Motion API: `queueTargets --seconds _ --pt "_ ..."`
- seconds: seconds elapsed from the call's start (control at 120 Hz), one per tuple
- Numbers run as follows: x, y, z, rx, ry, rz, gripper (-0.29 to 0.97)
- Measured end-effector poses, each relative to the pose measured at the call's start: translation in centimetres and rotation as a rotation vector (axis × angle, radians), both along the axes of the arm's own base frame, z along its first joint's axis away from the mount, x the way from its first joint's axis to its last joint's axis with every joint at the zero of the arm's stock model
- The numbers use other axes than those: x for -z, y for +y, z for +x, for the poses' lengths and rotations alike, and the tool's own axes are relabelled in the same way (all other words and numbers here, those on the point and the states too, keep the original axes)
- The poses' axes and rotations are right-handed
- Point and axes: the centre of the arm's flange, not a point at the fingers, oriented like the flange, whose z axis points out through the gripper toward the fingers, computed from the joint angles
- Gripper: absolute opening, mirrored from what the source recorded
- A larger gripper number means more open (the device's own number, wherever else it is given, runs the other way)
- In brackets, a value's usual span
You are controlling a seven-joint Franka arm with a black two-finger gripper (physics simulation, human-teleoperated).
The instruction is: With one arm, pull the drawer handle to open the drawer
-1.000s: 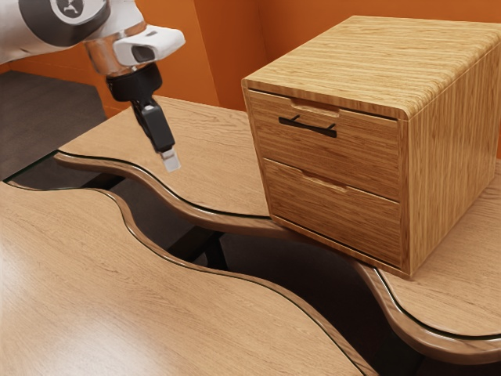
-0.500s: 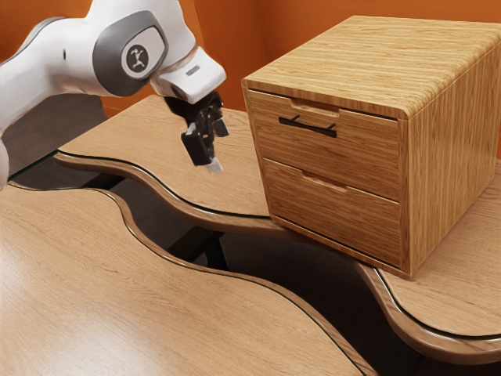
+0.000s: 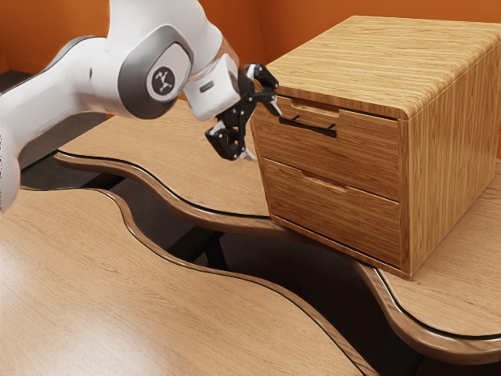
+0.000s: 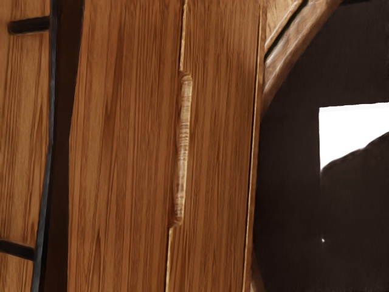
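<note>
A wooden cabinet [image 3: 376,70] with two drawers stands on the far table at the exterior view's right. Its upper drawer [image 3: 352,153] sits flush with the cabinet front and carries a thin black bar handle [image 3: 308,125]. My gripper [image 3: 258,129] is open and points at the cabinet's front, close to its left edge, just left of the handle and not touching it. One finger is above the handle's height and the other below it. In the wrist view the handle [image 4: 45,152] runs as a dark bar beside the lower drawer [image 4: 134,152] and its recessed grip [image 4: 182,152].
The cabinet rests on a curved wooden table [image 3: 164,153] with a dark rim. A dark gap [image 3: 235,251] separates it from a second wavy-edged table [image 3: 102,298] in the foreground. Orange walls [image 3: 227,31] stand behind.
My arm has swung right toward the cabinet. The hand has turned from pointing down to pointing at the drawer front, and the fingers now stand wider apart by the handle's left end.
</note>
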Motion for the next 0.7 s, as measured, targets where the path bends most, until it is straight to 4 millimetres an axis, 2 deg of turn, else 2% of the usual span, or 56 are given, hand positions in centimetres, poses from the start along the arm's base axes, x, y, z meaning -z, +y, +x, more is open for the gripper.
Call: queueTargets --seconds 0.308,0.45,0.55,0.633,0.7 --pt "1.2 -1.1 1.3 0.154 -0.035 0.079 0.68" --pt "3.1 -1.3 1.8 0.197 -0.047 0.098 0.68" --pt "4.1 -1.1 1.6 0.219 -0.056 0.106 0.69" --pt "4.3 -1.0 1.4 0.236 -0.067 0.113 0.68" --pt "3.9 -0.8 0.5 0.248 -0.077 0.115 0.65"
